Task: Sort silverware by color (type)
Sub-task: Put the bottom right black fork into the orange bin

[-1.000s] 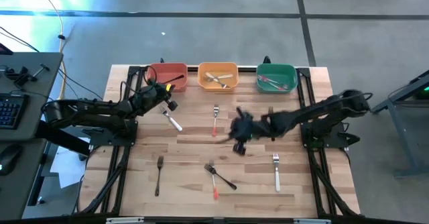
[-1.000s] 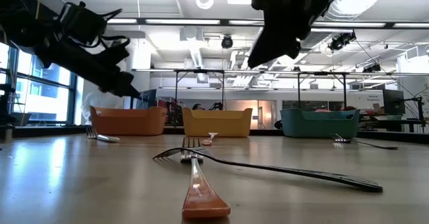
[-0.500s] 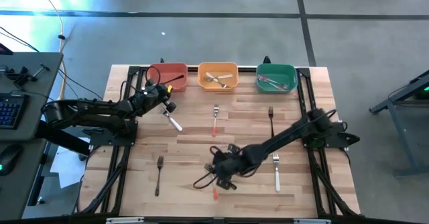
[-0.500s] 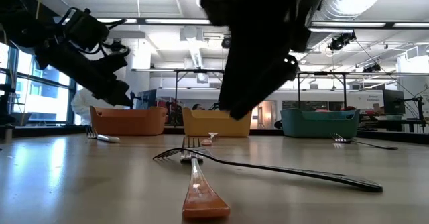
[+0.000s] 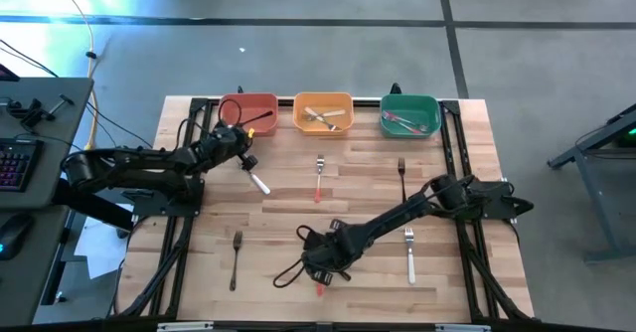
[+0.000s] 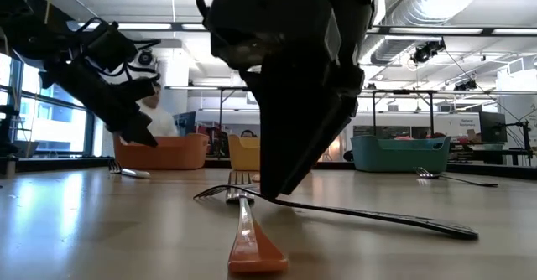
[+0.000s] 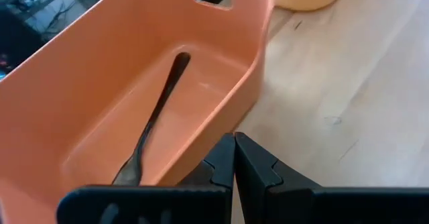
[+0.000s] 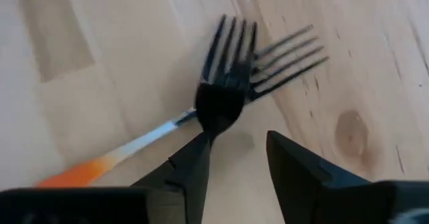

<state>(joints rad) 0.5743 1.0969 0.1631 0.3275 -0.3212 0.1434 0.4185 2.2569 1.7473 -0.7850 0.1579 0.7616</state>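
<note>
Two crossed forks under the right gripper

Two forks lie crossed near the front middle of the table: a dark fork [image 8: 224, 83] on top of a red-handled fork [image 8: 127, 147]. The right gripper [image 5: 320, 259] is low over them with its fingers apart, one on each side of the dark fork's neck, touching nothing yet. My guess is that it straddles the neck because that is the raised part, where the fingers can close without catching the fork below.

Four more forks lie loose: a dark one [image 5: 237, 255] at the front left, a white one [image 5: 409, 253] to the right, another dark one [image 5: 401, 176] and a red-handled one [image 5: 319, 176] farther back. All are well apart from the crossed pair, so there is bare wood around the grasp and a free way back to the bins.

The left gripper [image 5: 241, 150] has its fingers closed on nothing, just beside the red bin [image 7: 80, 96], which holds one dark fork [image 7: 151, 127]. The orange bin [image 5: 323, 112] and the green bin [image 5: 409, 114] hold forks too.
</note>
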